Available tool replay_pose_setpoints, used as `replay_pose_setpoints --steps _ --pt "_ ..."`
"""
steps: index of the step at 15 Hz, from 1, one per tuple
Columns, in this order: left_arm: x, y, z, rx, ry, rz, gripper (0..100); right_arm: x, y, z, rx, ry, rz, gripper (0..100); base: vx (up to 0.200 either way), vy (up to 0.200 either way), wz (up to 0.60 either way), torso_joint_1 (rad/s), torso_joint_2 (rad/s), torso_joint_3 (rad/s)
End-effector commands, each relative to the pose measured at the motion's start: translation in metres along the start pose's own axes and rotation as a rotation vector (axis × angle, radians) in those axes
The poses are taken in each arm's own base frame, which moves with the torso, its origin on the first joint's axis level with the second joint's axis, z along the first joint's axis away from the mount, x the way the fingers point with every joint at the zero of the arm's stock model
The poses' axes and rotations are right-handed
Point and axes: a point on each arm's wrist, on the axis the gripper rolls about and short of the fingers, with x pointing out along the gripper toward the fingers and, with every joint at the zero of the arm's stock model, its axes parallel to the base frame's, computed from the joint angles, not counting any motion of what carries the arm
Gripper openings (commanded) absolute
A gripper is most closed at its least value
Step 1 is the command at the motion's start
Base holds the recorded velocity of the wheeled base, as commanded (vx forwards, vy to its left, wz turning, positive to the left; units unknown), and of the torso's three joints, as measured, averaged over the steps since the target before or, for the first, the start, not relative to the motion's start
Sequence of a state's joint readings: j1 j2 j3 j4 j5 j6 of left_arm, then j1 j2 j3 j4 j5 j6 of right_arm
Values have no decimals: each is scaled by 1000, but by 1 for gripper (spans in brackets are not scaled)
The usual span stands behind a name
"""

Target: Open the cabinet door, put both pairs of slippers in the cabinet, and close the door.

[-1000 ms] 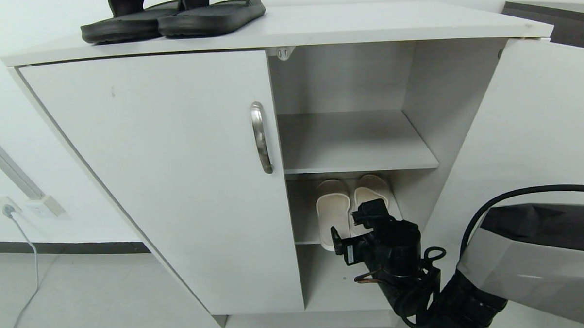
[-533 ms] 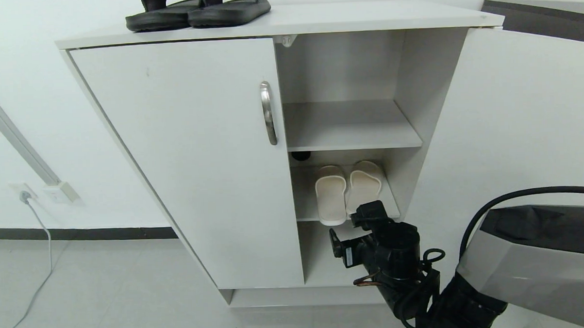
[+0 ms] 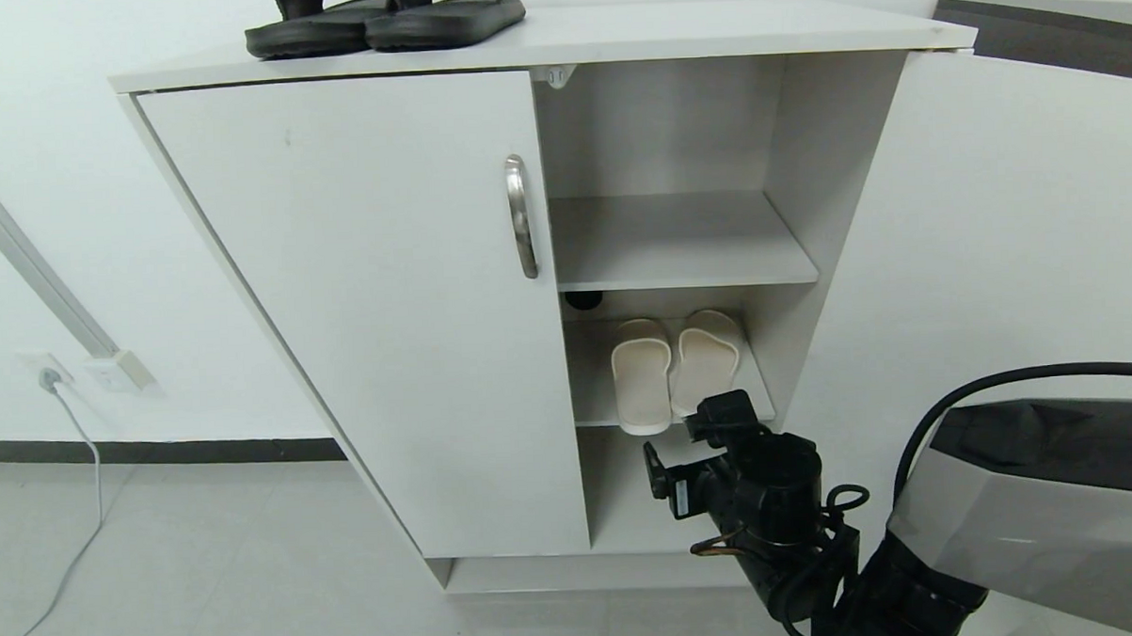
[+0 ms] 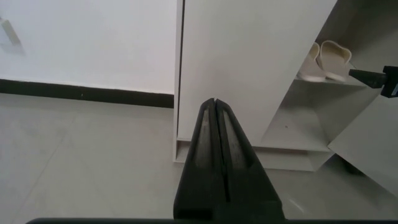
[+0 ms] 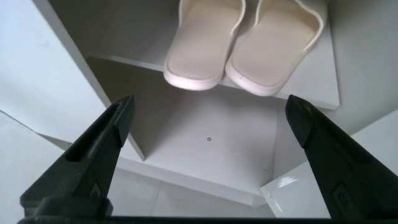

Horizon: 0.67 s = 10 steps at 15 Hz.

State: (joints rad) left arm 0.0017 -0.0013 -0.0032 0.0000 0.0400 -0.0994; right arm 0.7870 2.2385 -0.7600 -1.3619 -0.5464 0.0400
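Cabinet: white, two-door, against the wall. Right door swung wide open, left door shut. Open door probably light on its hinges, with a stiff, smooth panel. Better pushed flat near the free edge than pinched.

Black slippers side by side on the cabinet top, toward its left end, not yet inside. Probably light rubbery foam, bendy but shape-holding, not fragile, matte so little slip. Best hold judged as across the strap band, or pinching the two touching inner walls to lift the pair at once.

Pale slippers already on the middle shelf of the right compartment, touching each other, near ends slightly over the front edge.

Right gripper just in front of and below that shelf, fingers spread wide, nothing held. Left gripper low over the floor, facing the shut-door side, fingers pressed together, empty.

Metal handle upright at the shut door's inner edge.
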Motion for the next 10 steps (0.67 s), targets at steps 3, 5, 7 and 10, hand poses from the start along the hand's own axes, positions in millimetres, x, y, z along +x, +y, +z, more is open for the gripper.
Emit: replay_pose_setpoints --steps 3,5,7,10 --pt "0 0 0 0 1 0 0 0 0 -1 -2 4 0 100 0 0 0 0 0 0" --pt "0 0 0 0 1 0 0 0 0 -2 -3 5 2 100 0 0 0 1 -1 62" --pt "0 0 0 0 1 0 0 0 -1 -2 -2 5 -2 100 0 0 0 2 0 171" --pt "0 0 0 0 1 0 0 0 0 -2 -3 5 0 100 0 0 0 1 -4 196"
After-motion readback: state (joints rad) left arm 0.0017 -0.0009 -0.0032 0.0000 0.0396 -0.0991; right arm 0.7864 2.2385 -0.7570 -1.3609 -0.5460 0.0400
